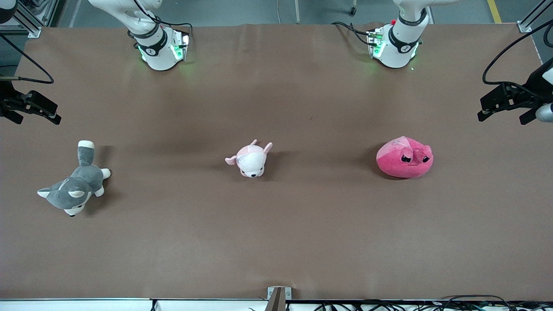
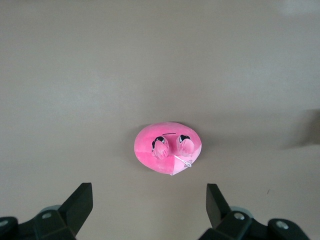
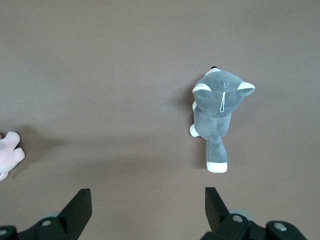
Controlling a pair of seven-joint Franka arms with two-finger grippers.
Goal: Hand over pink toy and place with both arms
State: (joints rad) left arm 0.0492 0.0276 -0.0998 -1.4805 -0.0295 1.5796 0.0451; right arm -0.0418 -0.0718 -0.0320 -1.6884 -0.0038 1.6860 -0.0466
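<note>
- My left claw (image 2: 145, 205) hangs spread wide and empty over the table (image 1: 302, 242) at the left arm's end; its wrist view shows only the pink toy (image 2: 168, 148).
- My right claw (image 3: 145, 205), also spread wide and empty, hangs over the right arm's end; its wrist view shows the grey husky (image 3: 218, 115) and part of the pale pink animal (image 3: 9, 152).
- Only the front view shows all 3 toys: the pink toy (image 1: 405, 157) on the table toward the left arm's end, the pale pink animal (image 1: 250, 159) mid-table, the husky (image 1: 75, 185) well apart.
</note>
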